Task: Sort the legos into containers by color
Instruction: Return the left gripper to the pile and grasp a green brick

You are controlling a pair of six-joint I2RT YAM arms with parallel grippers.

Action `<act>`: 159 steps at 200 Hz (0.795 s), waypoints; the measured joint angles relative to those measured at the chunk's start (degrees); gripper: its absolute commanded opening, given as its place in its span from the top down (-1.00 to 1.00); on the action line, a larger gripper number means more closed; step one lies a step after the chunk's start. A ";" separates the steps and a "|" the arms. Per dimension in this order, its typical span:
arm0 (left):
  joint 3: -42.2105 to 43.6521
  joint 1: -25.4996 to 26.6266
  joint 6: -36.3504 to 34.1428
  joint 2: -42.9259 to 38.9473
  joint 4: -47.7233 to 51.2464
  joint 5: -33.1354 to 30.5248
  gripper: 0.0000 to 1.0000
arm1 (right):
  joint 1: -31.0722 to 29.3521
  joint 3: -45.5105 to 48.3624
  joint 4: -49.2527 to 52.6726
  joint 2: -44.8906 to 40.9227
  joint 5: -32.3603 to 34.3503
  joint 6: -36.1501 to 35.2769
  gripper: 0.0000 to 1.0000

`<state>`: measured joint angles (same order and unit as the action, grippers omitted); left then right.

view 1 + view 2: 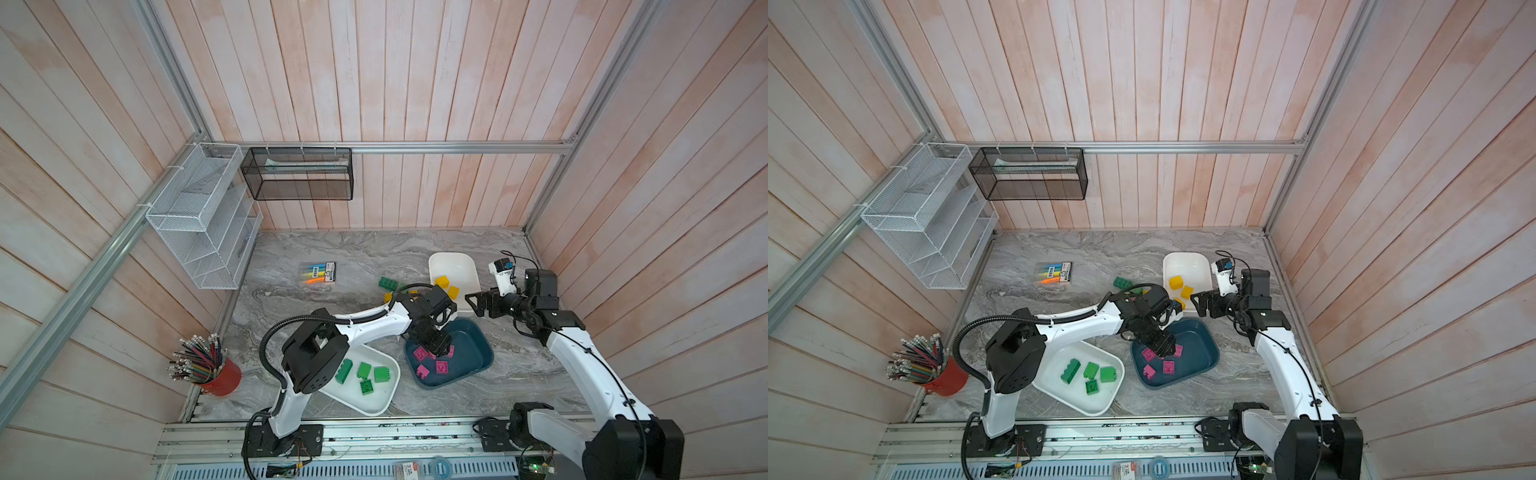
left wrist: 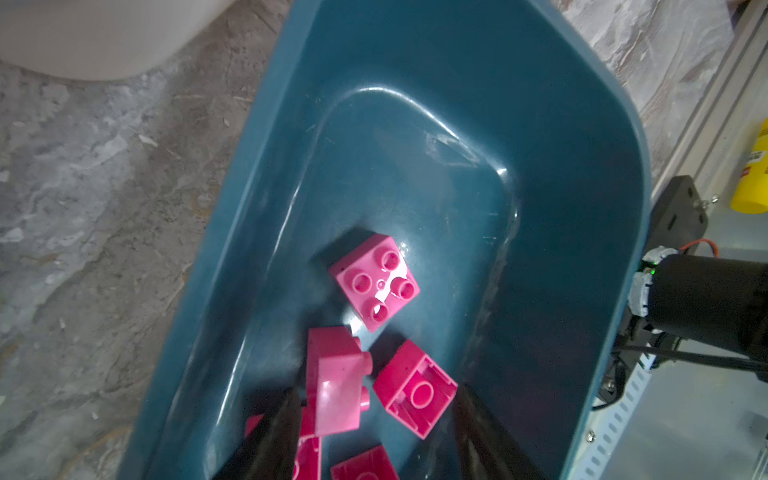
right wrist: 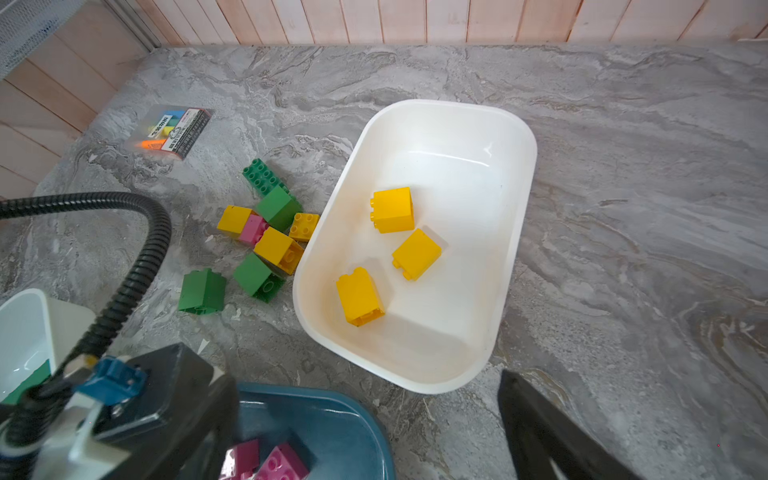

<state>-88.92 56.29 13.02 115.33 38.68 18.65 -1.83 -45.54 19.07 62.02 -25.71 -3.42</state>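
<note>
Over the dark teal tub hangs the left gripper, its fingers parted and nothing pinched between them. Pink legos lie loose on the tub floor right beneath, one on its side, one upside down. Across the way the right gripper hovers wide open and empty, just by the near end of the far white tub, where three yellow legos sit. Up front, the near white tub holds four green legos. And on the marble table, tight beside that far tub, a loose heap of green, yellow and one pink lies unsorted.
</note>
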 measured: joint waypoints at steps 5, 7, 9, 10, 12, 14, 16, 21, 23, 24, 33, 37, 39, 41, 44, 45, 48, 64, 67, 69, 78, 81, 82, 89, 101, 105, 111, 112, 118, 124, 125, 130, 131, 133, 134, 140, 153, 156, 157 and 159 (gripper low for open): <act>0.04 0.00 -0.02 -0.79 0.17 0.22 -0.30 | 0.00 -0.07 0.09 -0.20 -0.04 0.00 -0.96; 0.13 0.00 -0.02 -1.07 0.15 0.24 -0.30 | 0.00 -0.11 0.11 -0.26 -0.07 0.00 -0.96; 0.22 0.00 0.04 -1.49 0.17 0.39 -0.30 | 0.00 -0.13 0.13 -0.31 -0.07 0.00 -0.96; 0.24 0.00 0.02 -1.64 0.17 0.39 -0.30 | 0.00 -0.15 0.13 -0.33 -0.07 0.00 -0.96; 0.33 -0.02 -0.09 -2.12 0.22 0.42 -0.30 | 0.00 -0.17 0.17 -0.37 -0.13 0.02 -0.96; 0.42 -0.04 -0.11 -2.58 0.24 0.44 -0.30 | 0.00 -0.22 0.17 -0.42 -0.24 0.00 -0.96; 0.52 -0.07 -0.11 -3.10 0.31 0.50 -0.30 | 0.00 -0.24 0.20 -0.44 -0.31 0.00 -0.96; 0.81 -0.17 -0.17 -4.61 0.48 0.59 -0.31 | 0.00 -0.33 0.24 -0.48 -0.66 0.00 -0.96; 0.87 -0.17 -0.17 -5.01 0.55 0.59 -0.30 | 0.00 -0.35 0.24 -0.48 -0.81 0.00 -0.96; 0.92 -0.22 -0.20 -5.42 0.61 0.57 -0.30 | 0.00 -0.37 0.24 -0.50 -0.90 0.02 -0.96; 1.29 -0.63 -0.39 -8.26 1.01 0.55 -0.32 | 0.00 -0.37 0.20 -0.61 -1.95 0.04 -0.96; 1.49 -0.81 -0.55 -9.31 1.11 0.52 -0.33 | -0.02 -0.37 0.22 -0.66 -2.56 0.02 -0.96; 1.57 -1.05 -0.63 -10.01 1.18 0.50 -0.33 | -0.02 -0.37 0.20 -0.70 -2.95 0.04 -0.96; 1.70 -1.25 -0.66 -10.62 1.25 0.37 -0.33 | 0.00 -0.37 0.17 -0.74 -3.30 0.07 -0.96; 1.86 -1.57 -0.79 -11.50 1.40 0.35 -0.33 | -0.02 -0.37 0.17 -0.76 -3.76 0.07 -0.96; 1.92 -1.79 -0.83 -11.93 1.42 0.31 -0.33 | -0.02 -0.37 0.13 -0.81 -4.00 0.09 -0.96; 2.10 -2.21 -0.94 -12.70 1.53 0.26 -0.33 | -0.02 -0.37 0.07 -0.85 -4.50 0.11 -0.96; 3.52 -5.27 -1.40 -16.48 2.05 -1.14 -0.33 | -0.48 -0.37 -0.31 -1.38 -7.32 0.24 -0.96; 3.80 -5.92 -1.46 -16.96 2.12 -1.38 -0.33 | -0.70 -0.37 -0.42 -1.49 -7.78 0.22 -0.96; 4.02 -6.36 -1.49 -17.27 2.25 -1.53 -0.34 | -0.83 -0.37 -0.44 -1.57 -8.02 0.24 -0.96; 4.92 -8.17 -1.68 -18.25 2.86 -2.84 -0.33 | -1.66 -0.37 -0.63 -1.92 -9.20 0.22 -0.96; 5.16 -8.79 -1.70 -18.40 2.99 -3.19 -0.34 | -1.97 -0.37 -0.68 -2.01 -9.46 0.22 -0.96; 5.29 -9.03 -1.75 -18.47 3.10 -3.34 -0.34 | -2.12 -0.37 -0.68 -2.08 -9.62 0.24 -0.96; 5.95 -10.27 -1.88 -18.60 3.41 -4.42 -0.33 | -2.84 -0.37 -0.68 -2.23 -10.29 0.22 -0.96; 7.54 -12.20 -1.92 -18.58 3.65 -6.10 -0.34 | -3.96 -0.37 -0.68 -2.32 -11.08 0.20 -0.96; 8.24 -12.74 -1.86 -18.56 3.78 -6.56 -0.33 | -4.28 -0.37 -0.68 -2.32 -11.30 0.22 -0.96; 9.14 -13.55 -1.68 -18.49 3.93 -7.10 -0.33 | -4.72 -0.37 -0.66 -2.32 -11.56 0.22 -0.96; 9.27 -13.66 -1.60 -18.47 3.93 -7.17 -0.33 | -4.76 -0.37 -0.66 -2.32 -11.58 0.22 -0.96; 10.10 -14.45 -1.18 -18.29 3.98 -7.43 -0.33 | -5.16 -0.37 -0.63 -2.32 -11.80 0.24 -0.96; 10.88 -15.15 -0.66 -18.05 3.87 -7.87 -0.33 | -5.49 -0.37 -0.66 -2.32 -11.96 0.24 -0.96; 10.97 -15.21 -0.52 -18.03 3.85 -7.89 -0.33 | -5.51 -0.37 -0.66 -2.32 -11.96 0.24 -0.96; 11.52 -15.67 0.11 -17.86 3.69 -8.28 -0.33 | -5.77 -0.37 -0.63 -2.32 -11.98 0.26 -0.96; 11.67 -15.78 0.31 -17.79 3.63 -8.35 -0.33 | -5.79 -0.37 -0.63 -2.32 -12.00 0.26 -0.96; 11.91 -15.96 0.66 -17.73 3.50 -8.48 -0.33 | -5.88 -0.37 -0.63 -2.32 -12.02 0.28 -0.96; 11.98 -16.00 0.74 -17.70 3.45 -8.52 -0.33 | -5.95 -0.37 -0.63 -2.32 -12.04 0.28 -0.96; 12.61 -16.31 1.79 -17.44 3.04 -8.70 -0.33 | -6.10 -0.37 -0.63 -2.32 -12.15 0.39 -0.96; 13.68 -16.41 4.11 -16.96 1.84 -9.16 -0.33 | -6.40 -0.35 -0.66 -2.32 -12.33 0.44 -0.96; 13.88 -16.37 4.52 -16.90 1.53 -9.25 -0.33 | -6.45 -0.35 -0.66 -2.32 -12.35 0.44 -0.96; 13.92 -16.37 4.66 -16.87 1.44 -9.29 -0.34 | -6.47 -0.35 -0.66 -2.32 -12.35 0.46 -0.96; 14.08 -16.33 5.14 -16.79 1.22 -9.42 -0.33 | -6.47 -0.33 -0.66 -2.32 -12.35 0.46 -0.96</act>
<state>-74.85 39.97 18.15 98.54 39.90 9.23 -8.29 -45.87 18.41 59.70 -38.06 -2.96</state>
